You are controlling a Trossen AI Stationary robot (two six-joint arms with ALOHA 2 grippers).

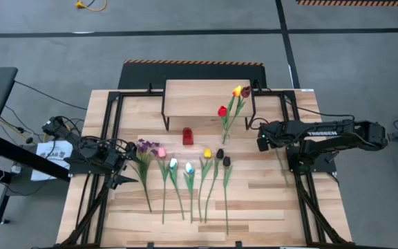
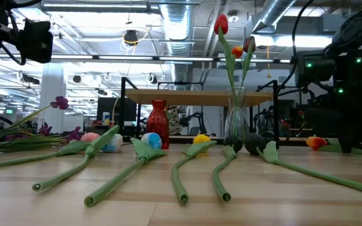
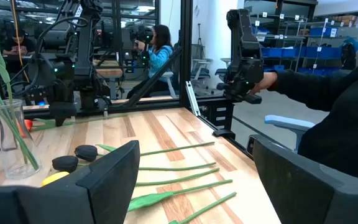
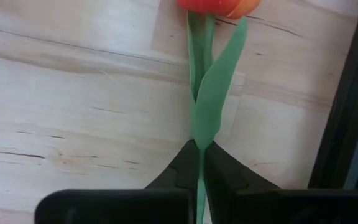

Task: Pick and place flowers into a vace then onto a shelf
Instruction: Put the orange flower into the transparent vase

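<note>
Behind the plank desk (image 1: pixel 268 207) runs open workshop floor. At its right edge my right gripper (image 4: pixel 199 163) has its jaws pinched on the stem of an orange tulip (image 4: pixel 219 5) lying flat. I'd lift slowly, keeping the stem from swinging, then drop it upright into the glass vase (image 2: pixel 236 120) before the shelf (image 1: pixel 199 93). My left gripper (image 3: pixel 185 186) waits wide open, empty, near the left edge.
</note>
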